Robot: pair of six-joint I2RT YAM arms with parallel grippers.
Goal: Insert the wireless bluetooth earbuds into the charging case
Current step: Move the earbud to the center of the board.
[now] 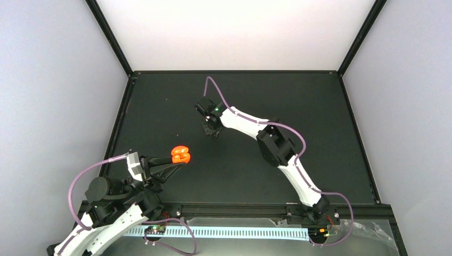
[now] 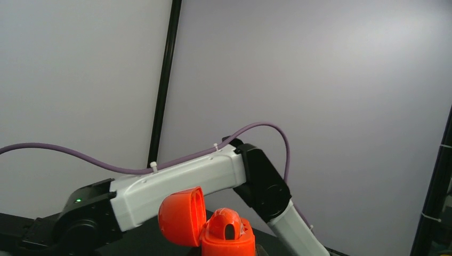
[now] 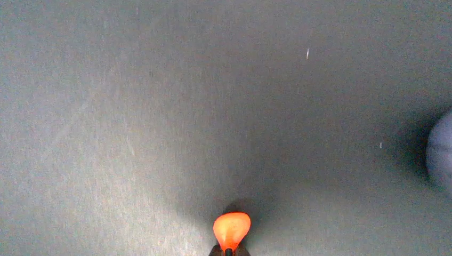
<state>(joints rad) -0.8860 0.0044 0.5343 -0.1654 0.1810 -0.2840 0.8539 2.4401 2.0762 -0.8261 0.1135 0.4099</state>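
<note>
The red-orange charging case (image 1: 180, 154) hangs above the table's left side with its lid (image 2: 181, 216) swung open, and my left gripper (image 1: 177, 161) is shut on its base (image 2: 229, 244). One red-orange earbud (image 2: 228, 224) sits in the case's tray. Toward the middle back of the table, my right gripper (image 1: 212, 129) points down close to the surface. It is shut on a second red-orange earbud (image 3: 231, 228), whose rounded end sticks out past the fingertips (image 3: 241, 250) just over the dark mat.
A pale rounded object (image 3: 442, 154) lies on the mat at the right edge of the right wrist view. The right arm (image 2: 181, 184) crosses behind the case in the left wrist view. Black frame posts (image 1: 109, 34) and grey walls enclose the table.
</note>
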